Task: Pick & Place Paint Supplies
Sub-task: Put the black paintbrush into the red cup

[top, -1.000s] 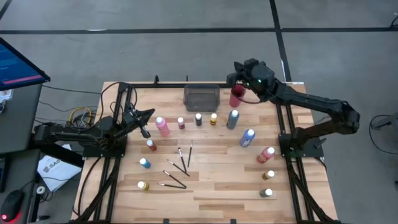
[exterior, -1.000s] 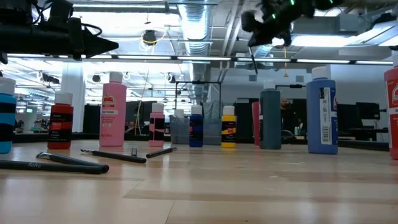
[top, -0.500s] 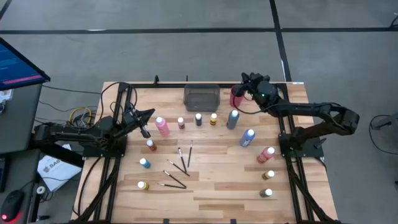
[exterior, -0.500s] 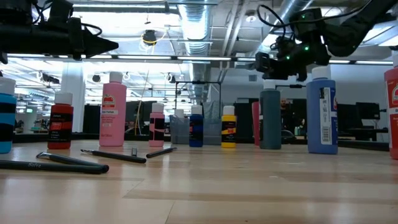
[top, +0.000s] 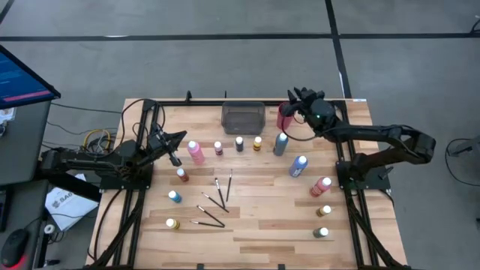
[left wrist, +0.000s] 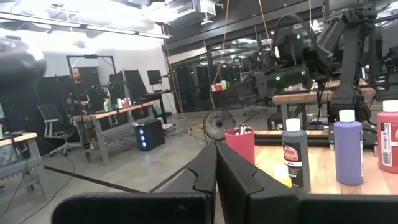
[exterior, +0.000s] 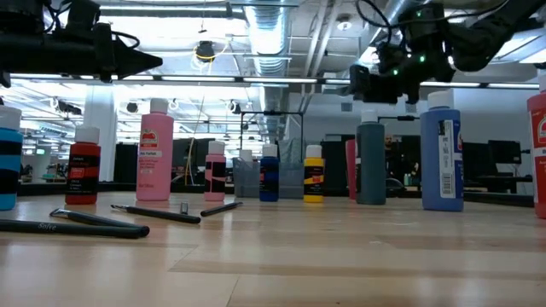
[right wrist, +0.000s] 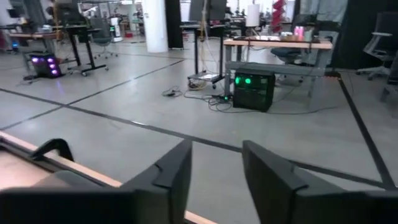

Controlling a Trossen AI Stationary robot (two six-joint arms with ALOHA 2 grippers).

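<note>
Several small paint bottles stand upright on the wooden table, among them a tall pink one (top: 195, 152), a grey-blue one (top: 280, 143) and a blue one (top: 298, 166). Thin dark brushes (top: 216, 196) lie flat near the table's middle. The red cup (top: 285, 118) stands at the far right beside the grey tray (top: 243, 116), with brush ends sticking out of its top (left wrist: 239, 129). My right gripper (top: 295, 95) hovers above and just beyond the cup, open (right wrist: 214, 158), nothing between its fingers. My left gripper (top: 182, 136) waits at the left, shut (left wrist: 216, 163) and empty.
More bottles stand along the right edge (top: 322, 211) and at the near left (top: 174, 196). The table's near middle is bare wood (top: 262, 232). Beyond the far edge lies the grey floor; a monitor (top: 22, 75) stands off the left side.
My right gripper has come down toward the red cup and drawn slightly toward the table's right edge. A thin brush hung below it a second ago; that brush no longer shows under the gripper.
</note>
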